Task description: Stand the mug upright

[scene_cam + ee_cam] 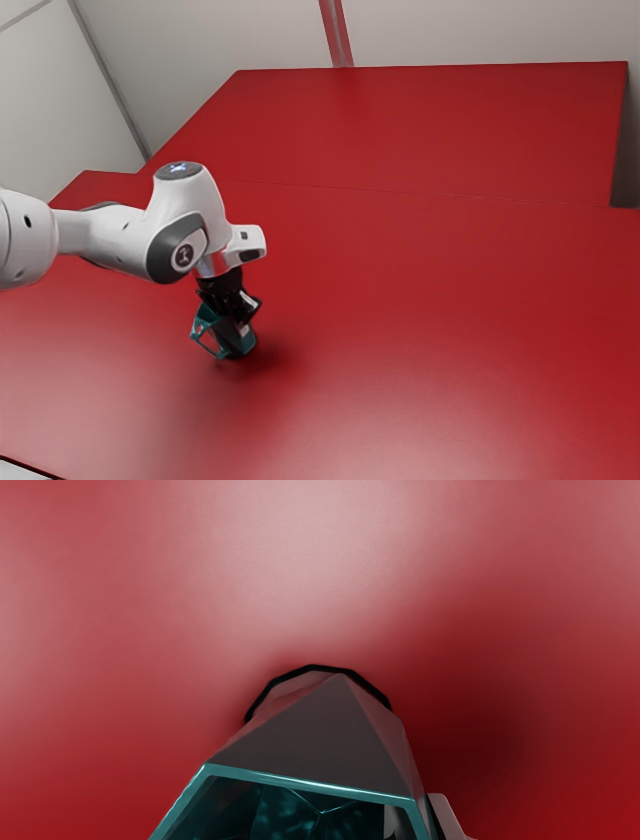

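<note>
Logging: mug (327,740), qty 1, just below my claw (240,313), looks tilted; mouth (300,812) toward claw, base (320,668) away. Crux: long axis vs. counter (450,320). Claw spread or pinching: can't tell.

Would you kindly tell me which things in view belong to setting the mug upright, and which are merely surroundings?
For the job:
- teal-rimmed mug
- black hand, down at the mug
- white arm carrying it

Merely surroundings:
- red table
- pale wall
- red strip on the wall
</note>
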Motion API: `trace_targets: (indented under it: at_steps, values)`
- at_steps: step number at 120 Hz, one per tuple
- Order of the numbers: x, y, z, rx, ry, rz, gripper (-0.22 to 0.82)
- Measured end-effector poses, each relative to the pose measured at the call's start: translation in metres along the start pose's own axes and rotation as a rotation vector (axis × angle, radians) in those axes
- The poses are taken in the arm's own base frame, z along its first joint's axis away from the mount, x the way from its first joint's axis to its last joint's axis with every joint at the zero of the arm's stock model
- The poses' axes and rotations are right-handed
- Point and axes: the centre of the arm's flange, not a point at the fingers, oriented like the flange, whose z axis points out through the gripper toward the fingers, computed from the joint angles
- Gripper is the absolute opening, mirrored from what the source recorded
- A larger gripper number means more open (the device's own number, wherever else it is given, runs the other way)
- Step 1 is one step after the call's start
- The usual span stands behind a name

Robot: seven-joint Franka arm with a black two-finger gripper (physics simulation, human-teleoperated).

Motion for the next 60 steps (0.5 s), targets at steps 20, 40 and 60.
trace_targets:
  at_steps: [20,40,60]
  values:
    - [0.001,0.0,0.003,0.005,0.003,-0.006,-0.14]
    - [0.003,0.001,-0.006,0.003,0.031,-0.011,0.23]
    - [0.002,0.002,-0.032,0.01,0.089,-0.014,0.43]
